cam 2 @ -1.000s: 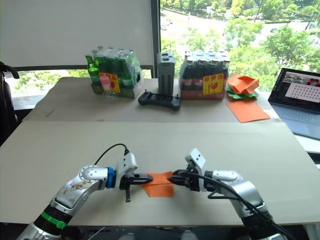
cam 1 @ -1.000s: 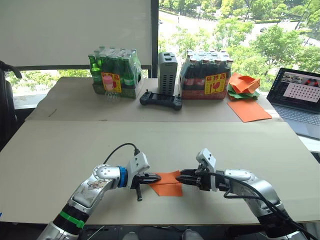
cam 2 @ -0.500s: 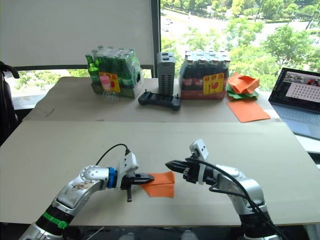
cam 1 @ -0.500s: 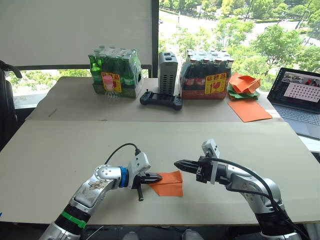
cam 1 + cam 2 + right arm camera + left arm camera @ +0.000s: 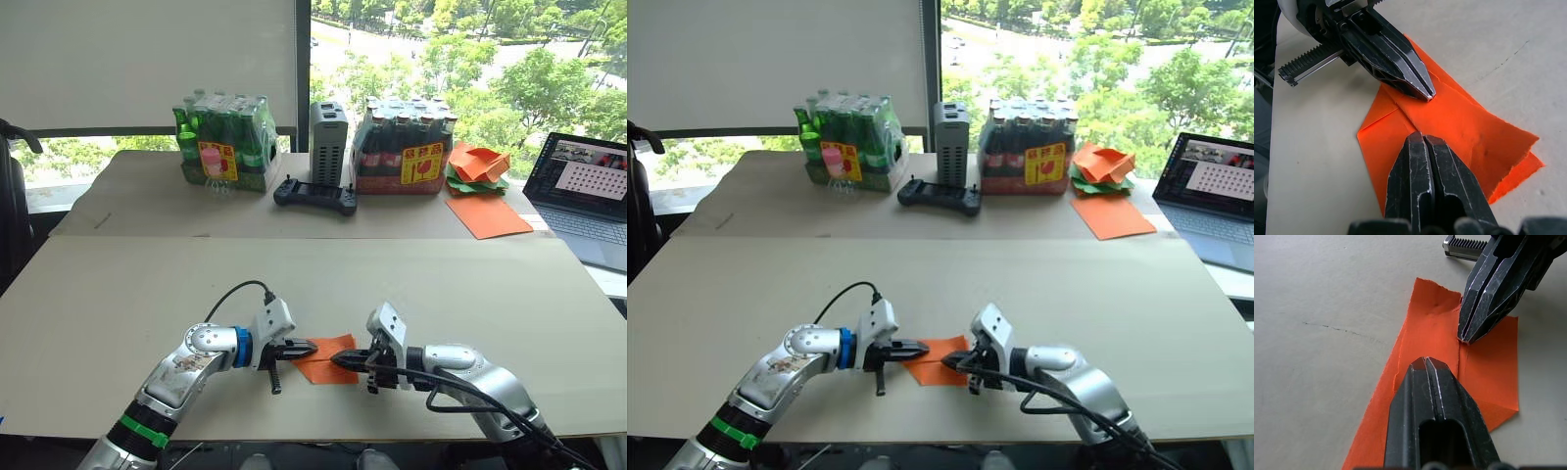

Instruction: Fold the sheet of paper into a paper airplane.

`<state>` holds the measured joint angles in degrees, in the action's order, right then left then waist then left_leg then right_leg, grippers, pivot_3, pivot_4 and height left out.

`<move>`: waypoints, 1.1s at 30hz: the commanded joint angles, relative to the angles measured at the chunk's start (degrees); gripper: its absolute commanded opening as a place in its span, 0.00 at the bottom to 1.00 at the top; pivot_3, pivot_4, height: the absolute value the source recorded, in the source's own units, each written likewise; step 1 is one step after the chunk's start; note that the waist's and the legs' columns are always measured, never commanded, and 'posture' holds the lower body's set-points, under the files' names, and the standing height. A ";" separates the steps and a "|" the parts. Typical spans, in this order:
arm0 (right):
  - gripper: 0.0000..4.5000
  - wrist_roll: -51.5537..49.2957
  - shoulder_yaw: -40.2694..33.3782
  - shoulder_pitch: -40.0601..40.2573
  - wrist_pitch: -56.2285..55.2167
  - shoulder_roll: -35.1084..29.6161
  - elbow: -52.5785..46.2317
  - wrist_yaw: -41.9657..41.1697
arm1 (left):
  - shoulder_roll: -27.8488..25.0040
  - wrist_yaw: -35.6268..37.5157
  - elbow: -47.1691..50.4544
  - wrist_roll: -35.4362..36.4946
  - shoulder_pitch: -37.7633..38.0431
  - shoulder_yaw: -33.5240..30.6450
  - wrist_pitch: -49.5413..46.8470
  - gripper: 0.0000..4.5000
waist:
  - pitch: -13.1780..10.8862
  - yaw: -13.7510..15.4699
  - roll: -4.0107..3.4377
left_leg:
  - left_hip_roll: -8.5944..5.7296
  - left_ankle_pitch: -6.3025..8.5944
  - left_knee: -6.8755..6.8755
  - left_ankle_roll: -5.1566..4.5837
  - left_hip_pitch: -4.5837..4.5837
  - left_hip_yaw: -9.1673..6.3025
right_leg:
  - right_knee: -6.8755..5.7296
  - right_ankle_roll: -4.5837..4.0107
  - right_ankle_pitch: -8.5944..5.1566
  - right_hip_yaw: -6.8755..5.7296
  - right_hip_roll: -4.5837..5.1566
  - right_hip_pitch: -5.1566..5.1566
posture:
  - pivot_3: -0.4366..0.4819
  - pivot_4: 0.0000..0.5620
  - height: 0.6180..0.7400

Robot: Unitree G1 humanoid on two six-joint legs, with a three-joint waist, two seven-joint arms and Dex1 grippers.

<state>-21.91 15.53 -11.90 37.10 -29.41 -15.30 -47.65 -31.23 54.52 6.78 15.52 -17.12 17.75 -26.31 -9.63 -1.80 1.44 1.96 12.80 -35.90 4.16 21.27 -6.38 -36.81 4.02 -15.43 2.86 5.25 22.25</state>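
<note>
The sheet of paper [image 5: 330, 344] is a small bright-orange folded piece with crease lines, lying flat near the front edge of the near table [image 5: 118, 294]. My left gripper [image 5: 310, 347] is shut, its tip resting on the paper's left end. My right gripper [image 5: 338, 360] is shut too, and its tip touches the paper's near part from the right. In the left wrist view my shut fingers [image 5: 1425, 382] lie over the paper [image 5: 1488, 367], and the right gripper's tip [image 5: 1465, 337] meets a crease just ahead. In the right wrist view both tips stand close together over the paper [image 5: 1474, 132].
On the far table stand a pack of green bottles [image 5: 223, 142], a grey box [image 5: 328, 142], a black controller [image 5: 315, 196] and a pack of dark bottles [image 5: 407, 147]. To the right lie a heap of crumpled papers [image 5: 477, 164], a flat orange sheet [image 5: 487, 217] and a laptop [image 5: 586, 186].
My right gripper came off the paper's right end, lifted away, then came down to the left onto the paper's near part. The left gripper stayed in place.
</note>
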 commanded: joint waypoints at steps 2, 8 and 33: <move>0.01 0.56 -0.99 0.61 -0.69 -0.03 0.68 0.60 | -0.17 -0.50 0.54 -1.12 0.41 0.76 -2.06 0.00 | 0.00 -0.01 0.00 | 0.00 0.00 0.00 0.00 -0.01 0.00 | -0.01 0.00 0.00 0.00 0.00 0.00 | 0.48 0.27 1.00; 0.01 -3.72 -3.70 -0.02 2.34 1.04 -0.83 0.31 | 0.01 -0.15 0.65 -1.04 -0.01 0.82 -2.45 0.00 | 0.00 0.04 0.00 | 0.00 0.00 0.00 0.00 0.02 0.00 | 0.01 0.00 0.00 0.00 0.00 0.00 | 0.48 0.27 1.00; 0.01 0.37 -0.56 0.37 0.02 -0.95 1.70 -0.65 | 1.27 0.23 3.69 -0.82 0.48 2.77 -5.21 0.00 | 0.00 0.04 0.00 | 0.00 0.01 0.00 -0.01 0.04 0.00 | 0.04 0.00 0.00 0.00 0.00 0.01 | 0.48 0.27 1.00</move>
<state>-22.12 14.56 -12.15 36.69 -29.90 -14.28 -48.12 -29.46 54.50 10.08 15.74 -17.35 19.40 -31.40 -9.63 -1.76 1.44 1.96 12.81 -35.90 4.15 21.30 -6.38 -36.77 4.02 -15.43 2.86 5.25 22.26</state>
